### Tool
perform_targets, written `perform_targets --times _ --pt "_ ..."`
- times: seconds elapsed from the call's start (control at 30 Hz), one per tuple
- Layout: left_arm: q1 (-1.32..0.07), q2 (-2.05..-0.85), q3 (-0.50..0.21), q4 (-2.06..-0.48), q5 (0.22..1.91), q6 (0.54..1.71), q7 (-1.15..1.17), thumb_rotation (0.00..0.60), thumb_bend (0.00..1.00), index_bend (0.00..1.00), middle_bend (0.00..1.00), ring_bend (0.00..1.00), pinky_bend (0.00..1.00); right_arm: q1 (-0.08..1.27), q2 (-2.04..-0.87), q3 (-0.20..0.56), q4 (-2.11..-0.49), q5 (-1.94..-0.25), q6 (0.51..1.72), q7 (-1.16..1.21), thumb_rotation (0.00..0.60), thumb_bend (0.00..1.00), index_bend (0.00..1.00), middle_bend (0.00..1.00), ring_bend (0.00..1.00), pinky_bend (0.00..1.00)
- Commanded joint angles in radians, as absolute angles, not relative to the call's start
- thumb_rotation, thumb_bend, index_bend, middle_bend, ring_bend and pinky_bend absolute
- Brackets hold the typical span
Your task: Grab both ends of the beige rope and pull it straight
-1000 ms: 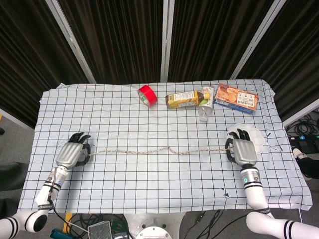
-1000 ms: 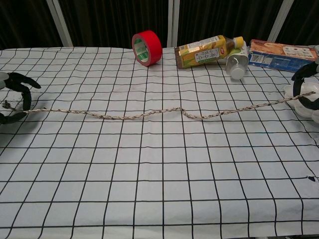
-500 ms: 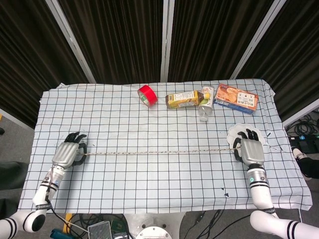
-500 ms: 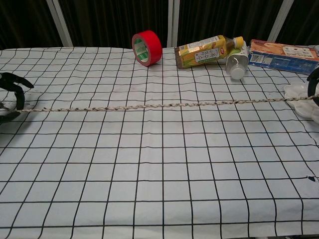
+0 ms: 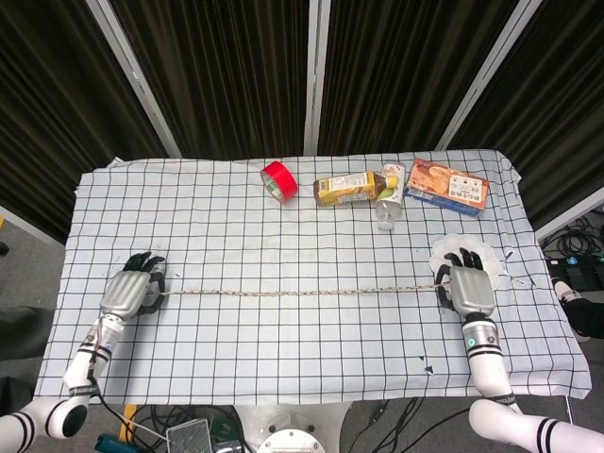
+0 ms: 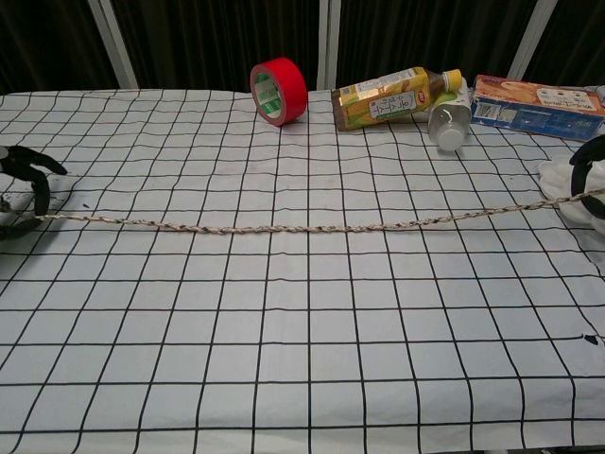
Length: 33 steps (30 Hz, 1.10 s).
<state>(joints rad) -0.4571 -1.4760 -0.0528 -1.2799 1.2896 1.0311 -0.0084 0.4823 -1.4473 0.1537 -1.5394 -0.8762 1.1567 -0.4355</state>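
The beige rope (image 5: 302,292) (image 6: 302,227) lies nearly straight across the checkered table, left to right, with a slight sag in the middle. My left hand (image 5: 126,293) (image 6: 21,192) grips its left end near the table's left side. At the right side my right hand (image 5: 468,289) (image 6: 591,180) grips the other end, beside a white plate (image 5: 479,255). Both hands show only partly at the edges of the chest view.
Along the far edge lie a red tape roll (image 5: 279,180) (image 6: 279,92), a tipped yellow-labelled bottle (image 5: 347,189) (image 6: 392,98), a clear bottle (image 5: 388,209) (image 6: 448,126) and an orange snack box (image 5: 447,186) (image 6: 539,104). The checkered cloth (image 5: 283,359) covers the table.
The rope went from wavy to taut as both hands moved apart, then slackened slightly. Both hands have dropped a little toward the near edge.
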Motion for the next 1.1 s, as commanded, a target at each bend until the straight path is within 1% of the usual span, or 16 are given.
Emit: perform_targets --times 0.03,0.2,0.27,0.3,0.4,0.5,0.6,0.73,0.83,1.0,1.1 --pt "-0.457 -1.481 -0.052 -1.273 1.292 1.028 -0.011 0.600 0.40 0.56 0.13 0.00 0.00 0.481 -1.457 0.154 -1.530 -0.876 1.159 -0.439 0.600 0.46 0.55 0.17 0.00 0.00" --pt "-0.453 -1.486 -0.053 -1.263 1.294 1.026 -0.018 0.600 0.39 0.54 0.13 0.00 0.00 0.478 -1.471 0.150 -1.514 -0.871 1.152 -0.444 0.600 0.46 0.53 0.16 0.00 0.00" --pt "-0.451 -1.487 -0.054 -1.262 1.294 1.027 -0.019 0.600 0.37 0.51 0.13 0.00 0.00 0.476 -1.474 0.148 -1.510 -0.872 1.148 -0.445 0.600 0.46 0.48 0.15 0.00 0.00" --pt "-0.450 -1.489 -0.055 -1.262 1.293 1.030 -0.019 0.600 0.34 0.46 0.13 0.00 0.00 0.475 -1.474 0.146 -1.510 -0.873 1.147 -0.445 0.600 0.45 0.46 0.14 0.00 0.00" --pt "-0.445 -1.493 -0.059 -1.261 1.293 1.038 -0.019 0.600 0.27 0.37 0.13 0.00 0.00 0.472 -1.475 0.139 -1.512 -0.876 1.146 -0.452 0.600 0.36 0.34 0.11 0.00 0.00" --pt "-0.442 -1.493 -0.061 -1.263 1.293 1.043 -0.020 0.600 0.23 0.30 0.13 0.00 0.00 0.467 -1.475 0.136 -1.516 -0.878 1.149 -0.456 0.600 0.26 0.27 0.09 0.00 0.00" --pt "-0.437 -1.486 -0.066 -1.275 1.295 1.054 -0.022 0.600 0.22 0.25 0.12 0.00 0.00 0.459 -1.469 0.142 -1.530 -0.887 1.161 -0.442 0.600 0.19 0.23 0.08 0.00 0.00" --pt "-0.413 -1.435 -0.085 -1.339 1.304 1.121 -0.028 0.600 0.21 0.23 0.12 0.00 0.00 0.431 -1.411 0.168 -1.597 -0.937 1.222 -0.391 0.600 0.18 0.22 0.08 0.00 0.00" --pt "-0.382 -1.366 -0.102 -1.403 1.308 1.190 -0.021 0.600 0.21 0.23 0.12 0.00 0.00 0.401 -1.339 0.177 -1.657 -0.987 1.275 -0.359 0.600 0.18 0.22 0.09 0.00 0.00" --pt "-0.316 -1.244 -0.114 -1.489 1.305 1.294 -0.012 0.600 0.19 0.23 0.12 0.00 0.00 0.340 -1.218 0.168 -1.732 -1.081 1.335 -0.272 0.600 0.20 0.20 0.10 0.00 0.00" --pt "-0.264 -1.173 -0.105 -1.540 1.309 1.354 -0.016 0.600 0.19 0.23 0.12 0.00 0.00 0.291 -1.158 0.152 -1.768 -1.142 1.381 -0.212 0.600 0.20 0.19 0.10 0.00 0.00"
